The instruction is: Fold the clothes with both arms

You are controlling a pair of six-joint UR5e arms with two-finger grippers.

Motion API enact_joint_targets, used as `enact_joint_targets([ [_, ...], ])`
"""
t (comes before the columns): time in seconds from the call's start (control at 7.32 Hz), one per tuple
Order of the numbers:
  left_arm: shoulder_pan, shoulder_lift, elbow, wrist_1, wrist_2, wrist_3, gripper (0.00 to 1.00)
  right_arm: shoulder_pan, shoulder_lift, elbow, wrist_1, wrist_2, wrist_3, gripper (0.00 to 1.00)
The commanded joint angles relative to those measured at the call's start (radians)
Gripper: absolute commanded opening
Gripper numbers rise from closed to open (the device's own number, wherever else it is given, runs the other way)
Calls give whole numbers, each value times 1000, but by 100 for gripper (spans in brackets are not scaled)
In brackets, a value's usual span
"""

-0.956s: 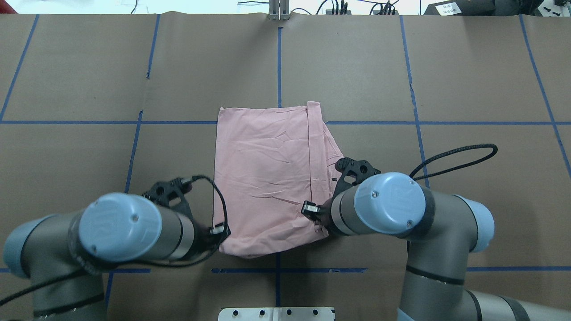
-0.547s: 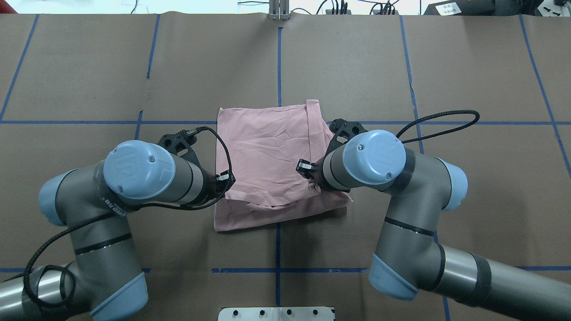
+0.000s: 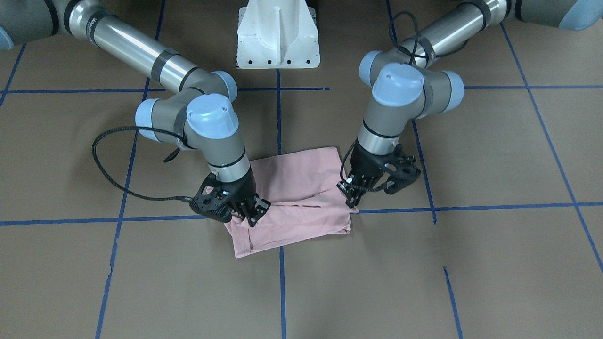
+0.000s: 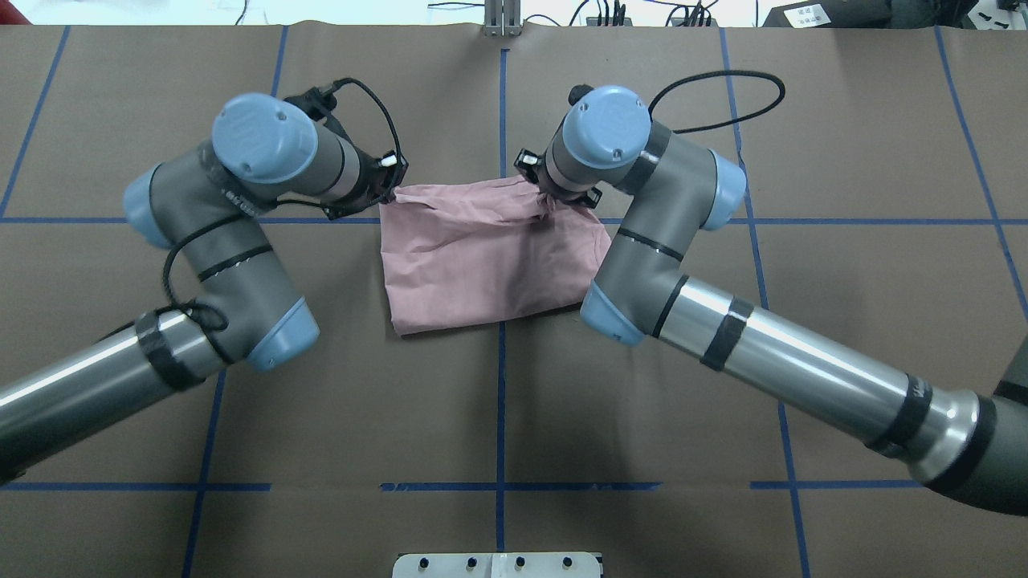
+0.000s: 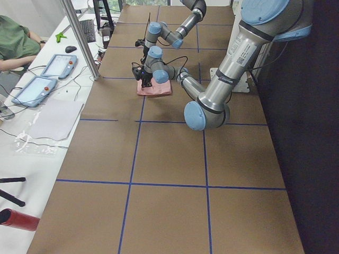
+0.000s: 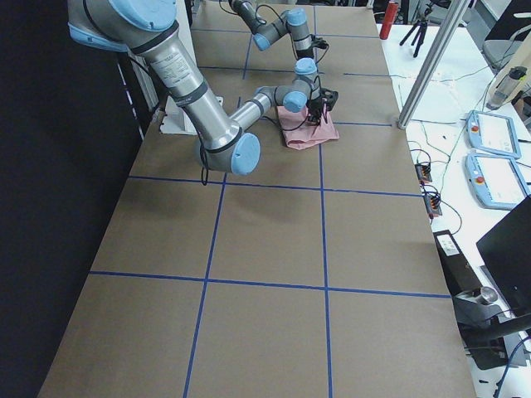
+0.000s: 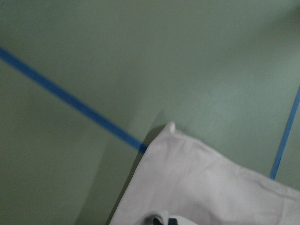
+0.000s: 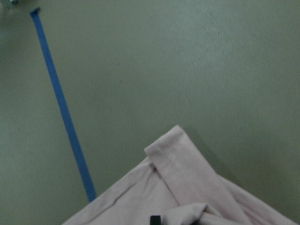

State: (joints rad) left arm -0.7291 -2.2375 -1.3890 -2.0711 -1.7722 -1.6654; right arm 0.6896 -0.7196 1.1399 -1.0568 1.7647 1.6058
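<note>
The pale pink T-shirt [image 4: 482, 265] lies folded on the brown table, its print hidden. My left gripper [image 4: 391, 195] is shut on the top layer's far left corner. My right gripper [image 4: 542, 199] is shut on the bunched far right corner. In the front-facing view the shirt [image 3: 301, 212] lies between the left gripper [image 3: 349, 200] on the view's right and the right gripper [image 3: 249, 214] on the view's left, both low on the cloth. The left wrist view shows a cloth corner [image 7: 201, 187]. The right wrist view shows a stitched hem [image 8: 183, 164].
The white pedestal base [image 3: 278, 33] stands at the robot's side of the table. Blue tape lines [image 4: 502, 112] grid the brown surface. Black cables [image 4: 715, 80] loop off both wrists. Tablets [image 5: 58, 66] and an operator sit beyond the far edge.
Both grippers have moved away from the robot, carrying the shirt's near edge over to its far edge. The shirt is now folded to about half its former depth.
</note>
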Motion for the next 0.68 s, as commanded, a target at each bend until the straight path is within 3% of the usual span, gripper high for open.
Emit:
enact_joint_targets([
  [0.0, -47, -30, 114, -92, 2, 94, 100, 63, 31, -118, 78, 4, -99, 100],
  [0.14, -56, -30, 113, -92, -1, 99, 100, 86, 31, -126, 78, 10, -101, 100],
  [0.41, -105, -25, 104, -86, -42, 189, 100, 170, 28, -127, 70, 120, -198, 100],
  [0.55, -174, -8, 94, -81, -169, 291, 100, 235, 17, -120, 26, 196, -275, 100],
])
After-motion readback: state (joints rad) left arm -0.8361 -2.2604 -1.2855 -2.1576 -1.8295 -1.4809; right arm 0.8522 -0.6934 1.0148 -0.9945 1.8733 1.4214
